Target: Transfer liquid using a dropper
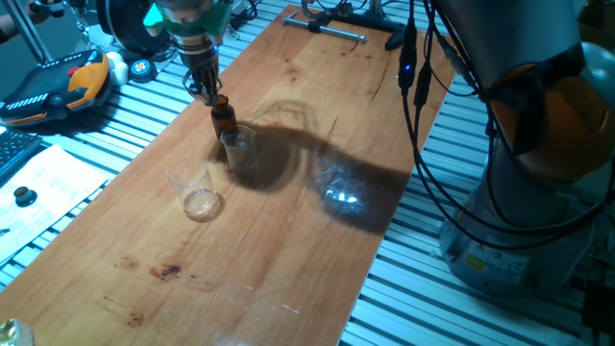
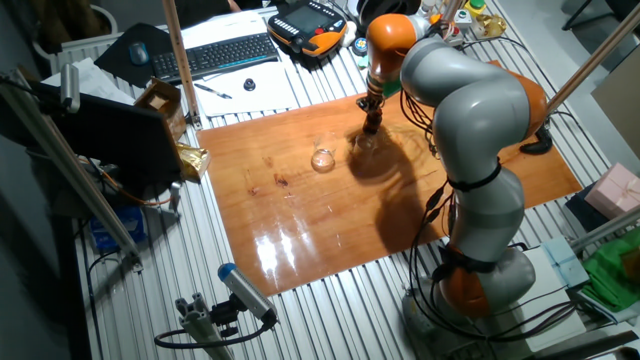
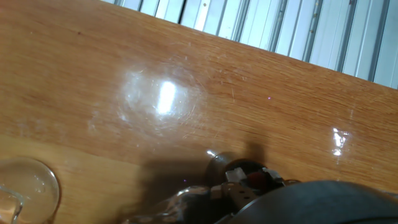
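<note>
A small amber-brown bottle stands upright on the wooden board. Its neck is open, with no cap on it. My gripper comes down from above, and its fingers are at the bottle's open rim. A small clear beaker touches the bottle's near side. A second clear beaker stands a little apart. A little clear liquid shows at its bottom. In the hand view the dark bottle shows just past the hand, with a beaker rim at the lower left.
A patch of glare lies in the arm's shadow. An orange-black teach pendant, a keyboard and papers lie off the board. Cables hang near the robot base. A metal bar lies at the board's far end.
</note>
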`<state>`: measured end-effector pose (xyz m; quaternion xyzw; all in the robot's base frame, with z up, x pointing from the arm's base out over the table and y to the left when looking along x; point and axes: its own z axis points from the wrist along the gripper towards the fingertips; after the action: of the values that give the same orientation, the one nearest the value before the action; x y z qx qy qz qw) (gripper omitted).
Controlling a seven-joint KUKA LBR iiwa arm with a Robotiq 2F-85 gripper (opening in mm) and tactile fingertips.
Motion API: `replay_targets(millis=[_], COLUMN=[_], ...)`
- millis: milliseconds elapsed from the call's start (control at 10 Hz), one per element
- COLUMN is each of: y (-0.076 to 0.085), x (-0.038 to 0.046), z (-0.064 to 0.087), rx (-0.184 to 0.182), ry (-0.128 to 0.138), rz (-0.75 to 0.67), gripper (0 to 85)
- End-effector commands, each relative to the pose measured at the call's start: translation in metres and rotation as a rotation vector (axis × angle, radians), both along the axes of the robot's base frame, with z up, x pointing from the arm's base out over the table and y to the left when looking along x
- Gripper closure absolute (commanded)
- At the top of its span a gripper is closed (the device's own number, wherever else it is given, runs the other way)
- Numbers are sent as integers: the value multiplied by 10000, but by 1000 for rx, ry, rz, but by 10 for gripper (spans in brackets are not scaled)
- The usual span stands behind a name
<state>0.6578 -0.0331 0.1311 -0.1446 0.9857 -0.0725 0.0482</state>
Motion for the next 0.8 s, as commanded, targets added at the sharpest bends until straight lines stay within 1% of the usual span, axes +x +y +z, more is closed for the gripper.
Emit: replay_targets(millis=[0, 300, 400, 500, 700], y=[-1, -2, -1, -3, -6], x=[0, 0, 1, 0, -4], z=[6, 8, 16, 33, 65], rx=[2, 4, 4, 13, 13], ry=[2, 4, 7, 13, 18], rz=[0, 1, 2, 2, 1], gripper=[650, 660, 663, 670, 677])
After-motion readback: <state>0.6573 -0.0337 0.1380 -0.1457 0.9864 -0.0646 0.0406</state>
